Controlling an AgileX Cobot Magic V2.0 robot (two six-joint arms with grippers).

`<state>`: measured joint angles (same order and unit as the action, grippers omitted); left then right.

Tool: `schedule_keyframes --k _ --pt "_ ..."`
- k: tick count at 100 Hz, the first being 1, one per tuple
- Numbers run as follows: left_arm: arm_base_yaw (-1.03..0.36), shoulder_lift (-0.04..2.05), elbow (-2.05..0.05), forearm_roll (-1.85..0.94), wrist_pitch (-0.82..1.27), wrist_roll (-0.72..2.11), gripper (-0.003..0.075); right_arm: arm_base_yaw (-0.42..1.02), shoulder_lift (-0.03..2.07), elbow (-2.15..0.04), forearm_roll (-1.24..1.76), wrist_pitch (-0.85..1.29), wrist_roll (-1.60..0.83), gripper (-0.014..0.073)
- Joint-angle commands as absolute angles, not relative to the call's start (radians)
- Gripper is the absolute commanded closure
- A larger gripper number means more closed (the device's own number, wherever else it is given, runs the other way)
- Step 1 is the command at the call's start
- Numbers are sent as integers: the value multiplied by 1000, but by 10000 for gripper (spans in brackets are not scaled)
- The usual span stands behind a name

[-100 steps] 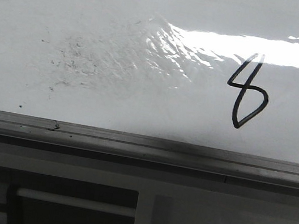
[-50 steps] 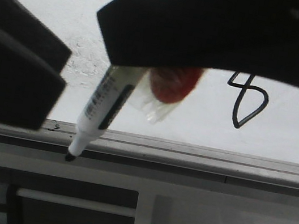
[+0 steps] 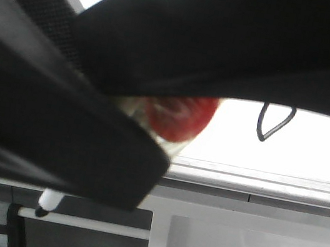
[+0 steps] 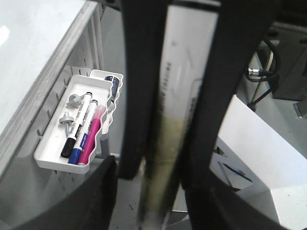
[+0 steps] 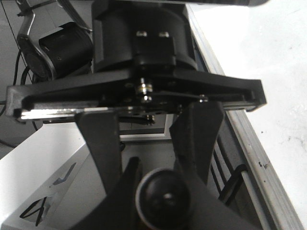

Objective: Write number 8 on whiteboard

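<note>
My right gripper (image 3: 227, 51) is shut on the white marker (image 4: 180, 96), whose dark rear end (image 5: 163, 199) sits between its fingers (image 5: 204, 143). The marker's black tip (image 3: 45, 203) pokes out below the board's rail. My left gripper (image 4: 153, 191) is closed on the marker, with the marker's tip end between its jaws; in the front view it is the big black shape on the left (image 3: 56, 130). Only the pointed lower loop of the number 8 (image 3: 276, 124) shows on the whiteboard (image 3: 312, 151); the rest is hidden by the right gripper.
The board's grey rail (image 3: 269, 182) runs below the 8. A white tray (image 4: 48, 153) holding several markers hangs under the board's edge. A red blob with clear wrap (image 3: 179, 116) shows under the right gripper. A dark panel with a white bar (image 3: 97, 223) lies below the rail.
Both grippers have come in and down in front of the camera, now covering most of the board. The marker tip has dropped below the rail. The 8's upper half is now hidden.
</note>
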<state>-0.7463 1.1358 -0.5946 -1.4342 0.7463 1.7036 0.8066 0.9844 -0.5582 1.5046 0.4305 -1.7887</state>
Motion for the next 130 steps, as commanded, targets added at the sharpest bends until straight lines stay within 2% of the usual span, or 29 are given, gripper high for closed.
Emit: schedule_keyframes --k 1,10,25,39,48,63,70,75,100,107,116,121,130 --pt "-748 1131 -628 -1529 783 1710 470 803 972 -587 1524 453 -1795 664" --pt "-748 1140 -628 -1531 799 1710 540 803 972 -587 1524 449 -1795 664" --pt "-748 1152 -628 -1529 801 1710 738 803 972 -587 1524 442 -1795 664" --pt "-748 1165 -622 -1529 816 1710 741 803 973 -587 1524 411 -1771 629" --pt "-748 1172 -612 -1529 827 1710 741 803 973 -587 1535 394 -1771 496" --pt "-748 1172 -592 -1531 827 1712 741 803 971 -587 1565 330 -1771 122" --pt "-748 1172 -583 -1535 827 1712 741 803 954 -587 1567 282 -1771 19" --pt "-748 1172 -576 -1546 827 1712 741 803 934 -587 1567 245 -1771 -3" --pt "-748 1170 -526 -1570 825 1712 741 803 751 -587 1578 35 -1771 -1" --pt "-748 1170 -524 -1573 823 1712 741 803 701 -587 1596 0 -1771 31" --pt "-748 1170 -524 -1594 815 1712 741 803 649 -585 1615 -11 -1771 160" --pt "-748 1170 -524 -1608 801 1712 741 803 626 -581 1628 -16 -1771 263" --pt "-748 1170 -524 -1622 776 1712 741 803 591 -574 1643 -20 -1771 499"
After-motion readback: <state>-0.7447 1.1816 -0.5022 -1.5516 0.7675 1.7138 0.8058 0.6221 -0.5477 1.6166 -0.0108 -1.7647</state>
